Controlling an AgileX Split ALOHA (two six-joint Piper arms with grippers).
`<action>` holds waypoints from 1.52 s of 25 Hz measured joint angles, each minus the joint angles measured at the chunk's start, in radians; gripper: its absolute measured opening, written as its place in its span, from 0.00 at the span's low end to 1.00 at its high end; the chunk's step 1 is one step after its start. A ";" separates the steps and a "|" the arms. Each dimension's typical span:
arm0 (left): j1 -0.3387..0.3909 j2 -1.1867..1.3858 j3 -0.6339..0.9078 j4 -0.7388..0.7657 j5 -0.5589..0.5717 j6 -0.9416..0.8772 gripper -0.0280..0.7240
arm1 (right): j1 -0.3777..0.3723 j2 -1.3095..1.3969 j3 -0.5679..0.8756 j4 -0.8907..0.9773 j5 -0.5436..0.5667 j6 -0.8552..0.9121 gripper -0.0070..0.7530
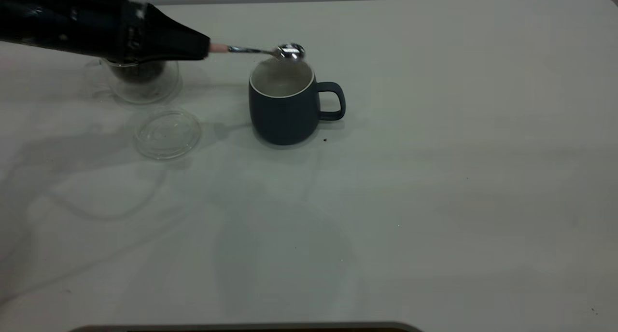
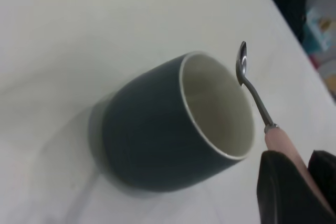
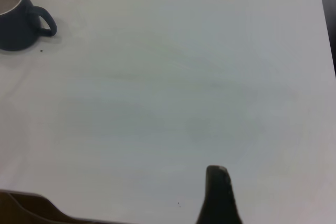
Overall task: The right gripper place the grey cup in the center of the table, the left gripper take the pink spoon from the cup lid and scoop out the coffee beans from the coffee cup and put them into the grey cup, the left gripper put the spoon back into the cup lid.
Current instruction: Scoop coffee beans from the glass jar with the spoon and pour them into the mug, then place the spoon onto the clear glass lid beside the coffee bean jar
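My left gripper (image 1: 205,47) reaches in from the upper left, shut on the pale pink handle of the pink spoon (image 1: 263,50). The spoon's metal bowl hovers over the far rim of the grey cup (image 1: 282,110), which stands upright near the middle of the table (image 1: 434,187) with its handle to the right. In the left wrist view the spoon (image 2: 252,90) is turned on edge beside the grey cup (image 2: 157,135), whose white inside shows no beans. The coffee cup (image 1: 145,83) with dark coffee beans (image 1: 140,71) sits half hidden under the left gripper (image 2: 296,163). The cup lid (image 1: 166,134) lies bare in front of it.
A small dark speck (image 1: 325,140) lies on the table just right of the grey cup's base. My right gripper (image 3: 218,198) shows only as a dark tip, far off to the right of the grey cup (image 3: 13,24), over bare white tabletop.
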 joint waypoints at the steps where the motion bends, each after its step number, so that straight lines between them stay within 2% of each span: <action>1: 0.019 -0.016 0.006 0.008 0.001 -0.029 0.20 | 0.000 0.000 0.000 0.000 0.000 0.000 0.79; 7: 0.154 -0.151 0.126 0.012 0.038 -0.082 0.20 | 0.000 0.000 0.000 0.000 0.000 0.000 0.79; 12: 0.327 -0.184 0.260 0.006 0.077 -0.064 0.20 | 0.000 0.000 0.000 0.000 0.000 0.001 0.79; 16: 0.437 -0.185 0.364 -0.014 0.058 0.005 0.20 | 0.000 0.000 0.000 0.000 0.000 0.001 0.79; 19: 0.482 -0.177 0.395 -0.022 0.027 0.018 0.20 | 0.000 0.000 0.000 0.000 0.000 0.001 0.79; 26: 0.491 -0.077 0.396 -0.031 -0.057 -0.003 0.20 | 0.000 0.000 0.000 0.000 0.000 0.001 0.79; 32: 0.489 0.015 0.396 -0.085 -0.069 0.044 0.20 | 0.000 0.000 0.000 0.000 0.000 0.001 0.79; 38: 0.438 0.068 0.395 -0.169 -0.067 0.116 0.20 | 0.000 0.000 0.000 0.000 0.000 0.001 0.79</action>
